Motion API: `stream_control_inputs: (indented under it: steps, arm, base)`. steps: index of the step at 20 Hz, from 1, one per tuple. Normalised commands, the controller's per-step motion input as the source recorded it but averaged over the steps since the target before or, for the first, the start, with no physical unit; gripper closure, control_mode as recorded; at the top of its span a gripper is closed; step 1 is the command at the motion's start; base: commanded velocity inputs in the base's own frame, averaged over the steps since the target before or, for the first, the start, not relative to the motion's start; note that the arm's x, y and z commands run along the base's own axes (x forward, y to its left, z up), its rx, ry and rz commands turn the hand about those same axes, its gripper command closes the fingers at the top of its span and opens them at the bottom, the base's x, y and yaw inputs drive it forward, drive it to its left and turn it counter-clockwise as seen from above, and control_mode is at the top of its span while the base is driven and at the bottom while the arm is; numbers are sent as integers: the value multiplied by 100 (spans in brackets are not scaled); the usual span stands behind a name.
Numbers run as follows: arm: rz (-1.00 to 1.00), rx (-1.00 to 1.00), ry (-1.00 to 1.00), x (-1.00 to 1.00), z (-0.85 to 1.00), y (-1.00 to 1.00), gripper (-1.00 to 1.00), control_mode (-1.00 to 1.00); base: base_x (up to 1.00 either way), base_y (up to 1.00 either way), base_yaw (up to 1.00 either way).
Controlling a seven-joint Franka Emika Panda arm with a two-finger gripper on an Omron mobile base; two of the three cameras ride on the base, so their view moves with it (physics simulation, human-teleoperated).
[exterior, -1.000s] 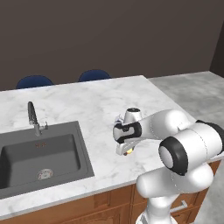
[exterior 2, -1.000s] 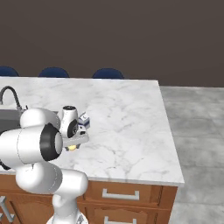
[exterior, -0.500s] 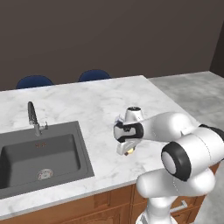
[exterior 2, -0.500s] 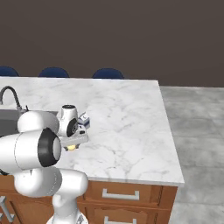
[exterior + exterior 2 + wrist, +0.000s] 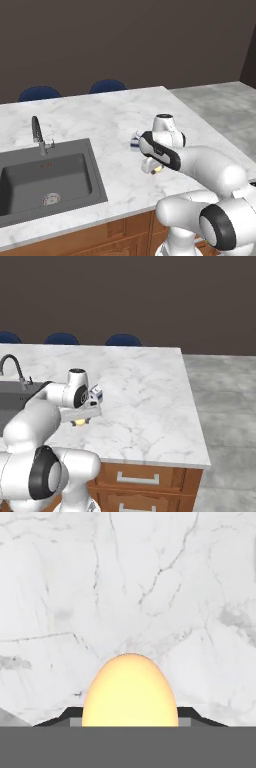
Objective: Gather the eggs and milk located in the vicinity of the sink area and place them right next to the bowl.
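**One egg between the fingers, milk and bowl to come**

One egg sits right between the fingers, pale yellow and rounded, with a dark tip showing on each side of it in the hand view. The gripper looks clenched around it, and it truly bears on the shell. Under the fingers lies the white marble counter, and from the base views the egg is lifted well clear of that surface.

Just beyond the fingers, partly hidden by the wrist, stands the milk, a small white carton with a blue label, upright on the counter and untouched.

Farther off, well away from the fingers toward the arm's left, is the sink with its dark faucet. Blue chair backs line the counter's far edge.

By my reading the task is at an early stage: the first item is being picked up, nothing has been delivered, and the milk remains to be fetched afterwards. Where the bowl stands I cannot say from these views.
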Motion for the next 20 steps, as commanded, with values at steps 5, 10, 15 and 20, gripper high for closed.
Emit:
stream_control_inputs:
  steps: [5,10,15,20]
  arm:
    - [-8,0,0,-26,73,-27,100,-100]
    - [-9,0,-1,-41,67,-16,100,-100]
    - [-8,0,-7,-48,56,-3,100,-100]
    - [-5,0,-11,-41,45,0,100,-100]
  base:
    - [0,0,0]
    - [0,0,0]
    - [0,0,0]
    - [0,0,0]
